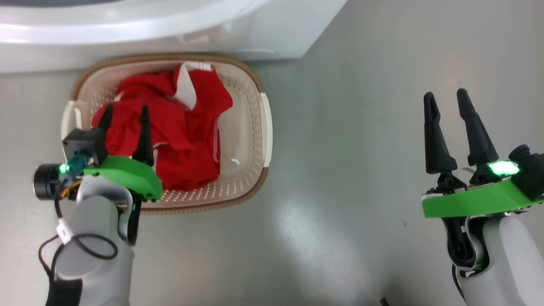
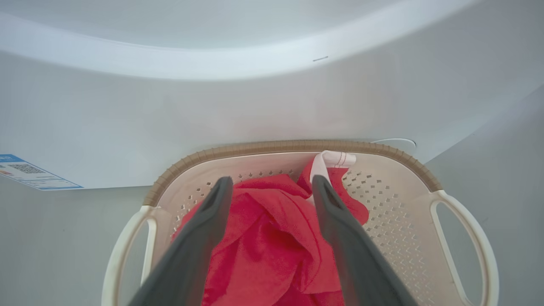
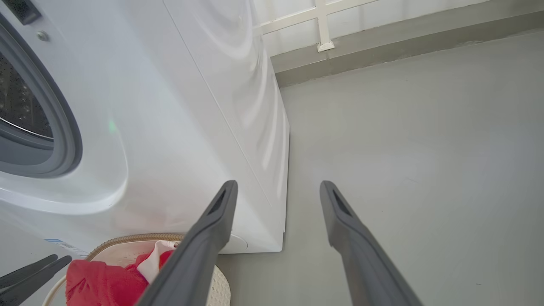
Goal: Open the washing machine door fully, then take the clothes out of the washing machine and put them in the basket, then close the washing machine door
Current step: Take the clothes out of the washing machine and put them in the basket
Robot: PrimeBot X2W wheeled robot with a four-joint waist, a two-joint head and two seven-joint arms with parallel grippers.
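The cream basket (image 1: 255, 80) with a brown rim stands on the floor against the white washing machine (image 1: 170, 34). Red clothes (image 1: 178, 136) with white trim lie heaped inside it. My left gripper (image 1: 125, 112) hangs open over the basket's left half, its fingers spread above the red fabric. The left wrist view shows the clothes (image 2: 272, 238) lying loose below my left gripper (image 2: 272, 182). Far to the right, my right gripper (image 1: 446, 96) stands open over bare floor, holding nothing. The grey gasket and steel drum (image 3: 25, 106) show in the right wrist view. The washing machine door is out of view.
A blue label (image 2: 29, 172) is stuck low on the machine's front. Grey floor (image 1: 348, 170) stretches between the basket and my right arm. A low wall ledge (image 3: 382, 38) runs behind the machine's right side. The basket's white side handle (image 2: 467, 238) sticks out.
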